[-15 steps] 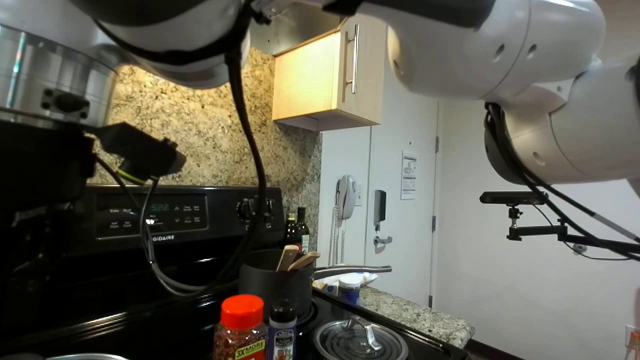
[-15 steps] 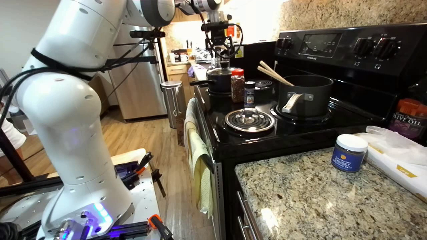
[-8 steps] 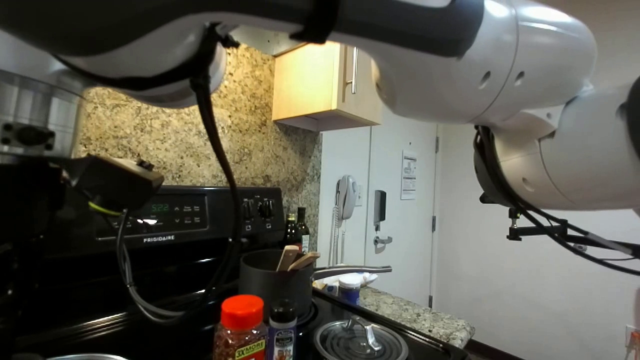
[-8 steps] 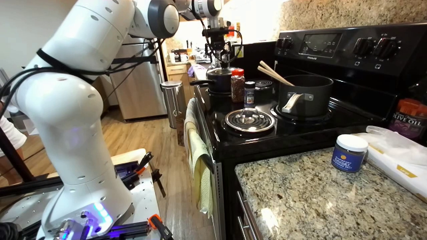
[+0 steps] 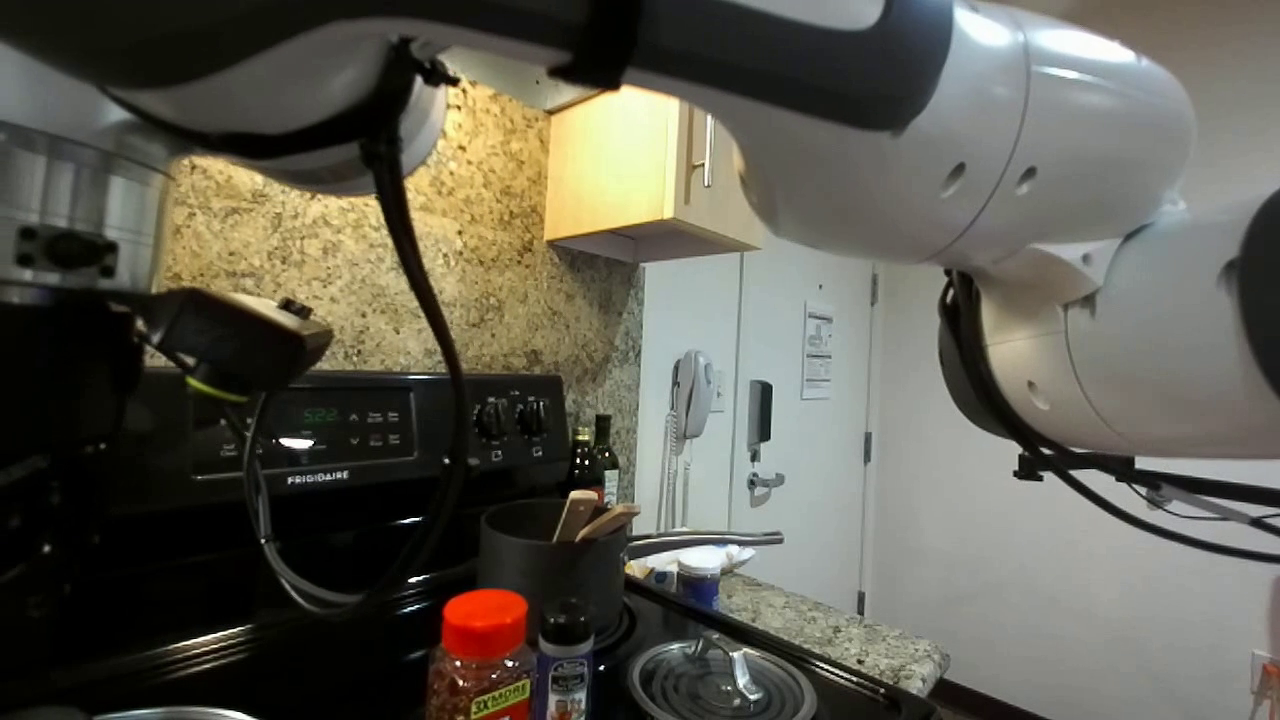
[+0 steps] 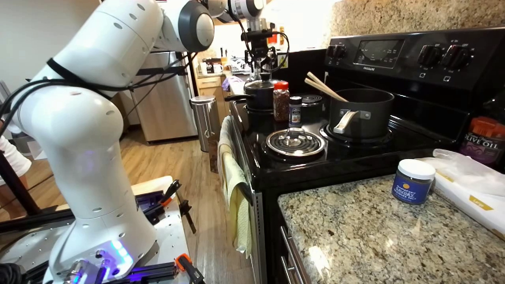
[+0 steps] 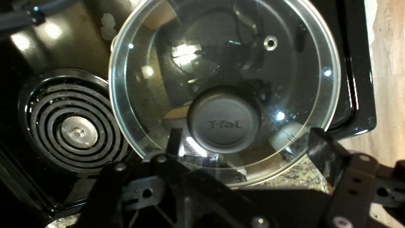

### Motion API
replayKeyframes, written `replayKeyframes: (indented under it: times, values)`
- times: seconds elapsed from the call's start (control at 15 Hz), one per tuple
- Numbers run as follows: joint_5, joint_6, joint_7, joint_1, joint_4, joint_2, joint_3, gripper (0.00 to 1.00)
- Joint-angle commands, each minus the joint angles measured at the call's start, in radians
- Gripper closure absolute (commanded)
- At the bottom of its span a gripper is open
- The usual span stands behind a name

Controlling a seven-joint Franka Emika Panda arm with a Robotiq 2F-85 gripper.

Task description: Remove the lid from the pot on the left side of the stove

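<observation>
A clear glass lid (image 7: 221, 79) with a silver rim and a black T-fal knob (image 7: 224, 122) sits on a dark pot (image 6: 262, 98). The pot stands on the far front part of the black stove (image 6: 398, 79), its handle pointing outward. The lid also shows in an exterior view (image 6: 257, 84); only its rim (image 5: 175, 714) shows at the bottom left of an exterior view. My gripper (image 7: 245, 137) is open and empty above the lid; it also shows in an exterior view (image 6: 260, 65). The knob appears between the fingertips, closer to the left finger, not held.
A red-capped spice jar (image 6: 281, 104) and a small dark-capped bottle (image 6: 295, 112) stand close beside the pot. Another glass lid with a metal handle (image 6: 296, 142) lies over a front burner. A large dark pot (image 6: 363, 114) with wooden utensils stands behind. A coil burner (image 7: 79, 129) shows.
The arm has come down over the lidded pot, moving left in an exterior view, then risen slightly in the last half second. The lid and pot have not moved.
</observation>
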Motion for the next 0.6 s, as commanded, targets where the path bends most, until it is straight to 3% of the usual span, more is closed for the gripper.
replayKeyframes:
  times: [0.0, 0.33, 0.53]
  values:
    - [-0.002, -0.089, -0.028, 0.005, 0.115, 0.044, -0.011, 0.00]
    - [0.032, -0.150, -0.052, -0.004, 0.178, 0.093, 0.000, 0.00]
    - [0.030, -0.130, -0.060, -0.011, 0.139, 0.087, 0.007, 0.00]
